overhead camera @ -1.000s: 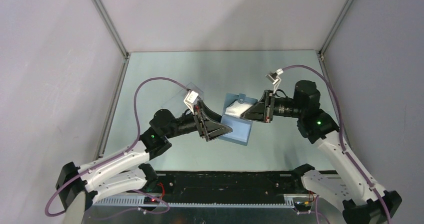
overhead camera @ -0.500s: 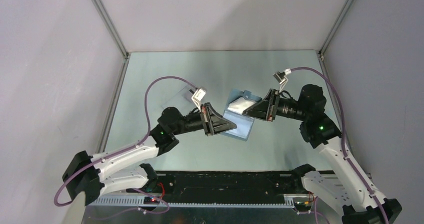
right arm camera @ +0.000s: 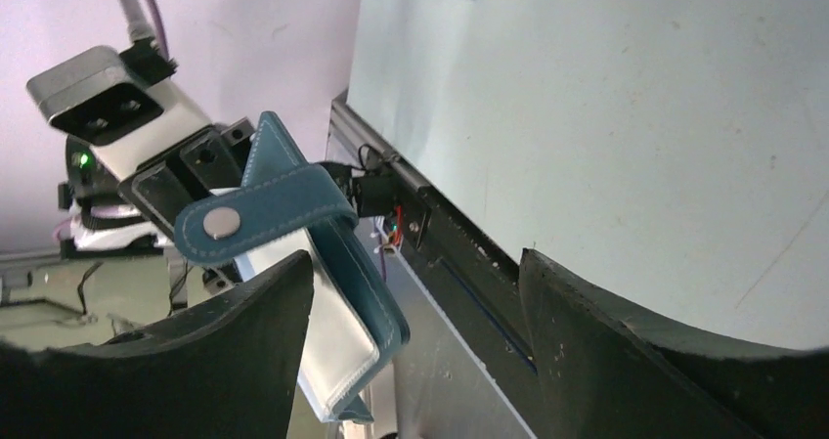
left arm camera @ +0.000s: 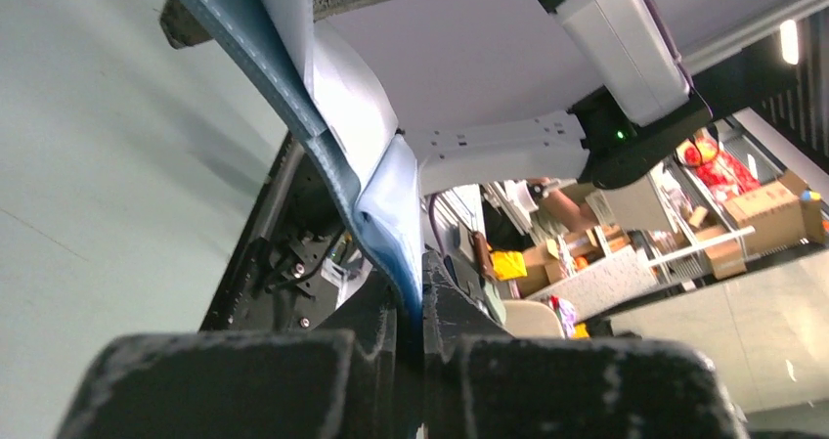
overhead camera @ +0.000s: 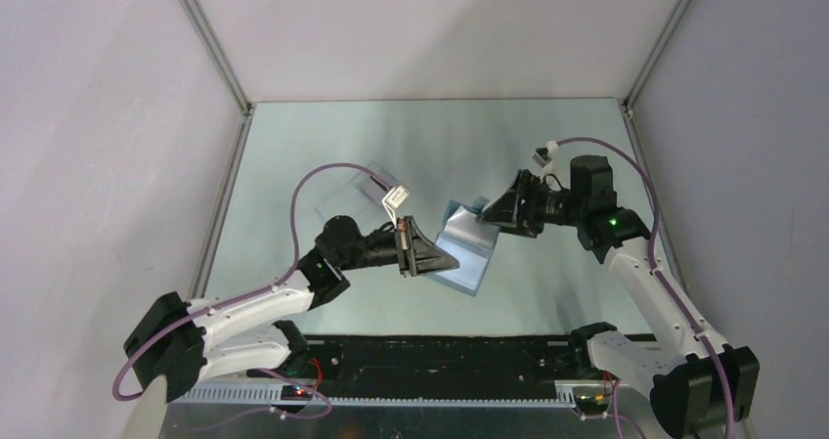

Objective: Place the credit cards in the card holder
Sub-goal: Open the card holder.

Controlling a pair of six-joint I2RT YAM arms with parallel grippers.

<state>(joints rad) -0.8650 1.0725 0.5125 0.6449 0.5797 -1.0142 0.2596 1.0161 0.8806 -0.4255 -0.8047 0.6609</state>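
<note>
Reading top view first: the card holder (overhead camera: 474, 253) is at frame centre, tilted up off the table (overhead camera: 293, 136). The left gripper (overhead camera: 448, 261) pinches its lower-left edge. The right gripper (overhead camera: 484, 216) sits at its upper-right corner.

Left wrist view: we see both fingers pressed together on a thin teal edge, low centre. The flaps curve toward upper left, with pale plastic sleeves (left arm camera: 337, 82) between them.

Right wrist view: fingers spread wide, nothing between them. The holder is at left: stitched teal, clasp tab (right arm camera: 256, 214) with metal snap folded over, whitish plastic sleeves below.

We judge it light, soft and floppy, so it'll swing; grip near the spine fold. The card looks thin, stiff and slick, so take it by the edges.
</note>
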